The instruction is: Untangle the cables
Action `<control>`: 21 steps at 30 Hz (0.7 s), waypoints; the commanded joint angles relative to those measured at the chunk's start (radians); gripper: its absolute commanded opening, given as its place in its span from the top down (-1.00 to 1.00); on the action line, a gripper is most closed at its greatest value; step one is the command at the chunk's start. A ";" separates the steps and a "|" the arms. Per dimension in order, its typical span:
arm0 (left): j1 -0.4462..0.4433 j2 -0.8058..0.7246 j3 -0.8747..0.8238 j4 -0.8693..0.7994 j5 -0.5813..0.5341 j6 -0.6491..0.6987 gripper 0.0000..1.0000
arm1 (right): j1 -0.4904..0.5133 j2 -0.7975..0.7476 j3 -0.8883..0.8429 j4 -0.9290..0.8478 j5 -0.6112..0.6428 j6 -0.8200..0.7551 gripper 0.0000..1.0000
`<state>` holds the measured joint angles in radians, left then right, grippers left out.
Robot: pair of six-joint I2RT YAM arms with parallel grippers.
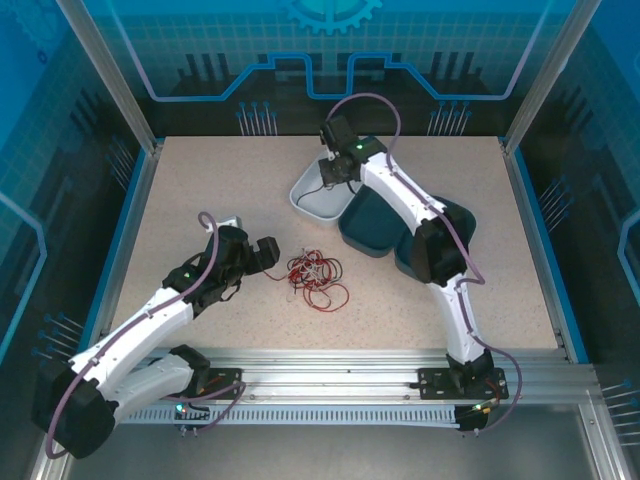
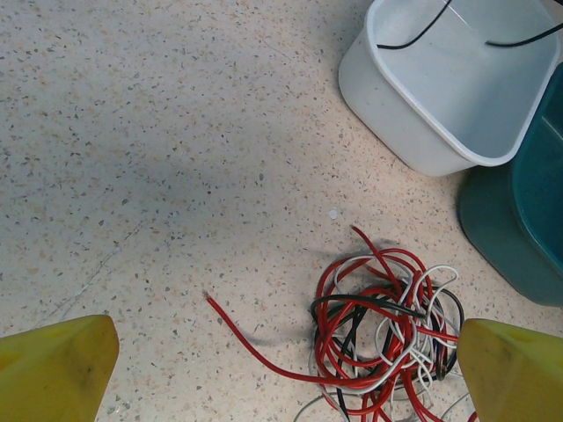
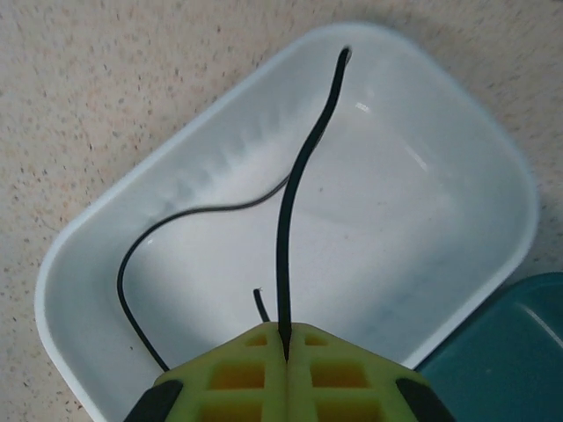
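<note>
— Where were your left fingers (image 2: pixel 57 369)?
— Spread wide, well above the worktop (image 2: pixel 132 132), with the tangle (image 2: pixel 383 338) of red, black and white cables lying between them. I'd judge they were ready to pin it while strands were pulled free.
— And the right?
— My right fingers (image 3: pixel 224 374) were pressed together, pinching one black cable (image 3: pixel 299 176) above the white tub (image 3: pixel 79 237). Its slack curled inside, likely being sorted there. A teal tub (image 3: pixel 519 352) sat just beside it.
— Any writing?
— None I could read on tubs or cables.

A white tub (image 1: pixel 312 203) sits just beside 1 teal tub (image 1: pixel 372 226), perhaps 2, on the speckled table (image 1: pixel 200 190).
</note>
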<state>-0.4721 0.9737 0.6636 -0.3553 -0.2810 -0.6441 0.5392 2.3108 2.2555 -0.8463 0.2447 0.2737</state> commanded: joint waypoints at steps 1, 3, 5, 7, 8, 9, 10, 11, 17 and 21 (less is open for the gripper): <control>0.008 0.006 -0.013 0.021 0.001 0.023 -0.98 | 0.012 0.053 0.044 -0.073 -0.030 0.019 1.00; 0.007 0.009 -0.013 0.025 0.004 0.023 -0.99 | 0.014 0.073 0.044 -0.086 -0.040 0.026 1.00; 0.007 0.012 -0.015 0.028 0.008 0.023 -0.98 | 0.017 0.089 0.044 -0.094 -0.052 0.031 1.00; 0.007 0.019 -0.015 0.032 0.012 0.021 -0.98 | 0.022 0.101 0.044 -0.095 -0.061 0.034 1.00; 0.007 0.024 -0.015 0.036 0.014 0.021 -0.98 | 0.024 0.108 0.045 -0.093 -0.066 0.035 1.00; 0.007 0.028 -0.015 0.039 0.019 0.021 -0.98 | 0.027 0.117 0.047 -0.092 -0.070 0.035 1.00; 0.008 0.032 -0.015 0.041 0.020 0.021 -0.98 | 0.028 0.125 0.050 -0.093 -0.071 0.035 1.00; 0.008 0.035 -0.015 0.043 0.022 0.019 -0.98 | 0.029 0.133 0.054 -0.094 -0.075 0.037 1.00; 0.007 0.055 -0.015 0.044 0.029 0.020 -0.98 | 0.030 0.171 0.058 -0.087 -0.136 0.056 1.00; 0.007 0.067 -0.010 0.050 0.036 0.020 -0.98 | 0.029 0.172 0.077 -0.092 -0.141 0.056 0.98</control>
<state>-0.4713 1.0328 0.6571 -0.3260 -0.2646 -0.6445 0.5579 2.4641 2.2856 -0.9134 0.1368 0.3145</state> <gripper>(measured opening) 0.991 0.062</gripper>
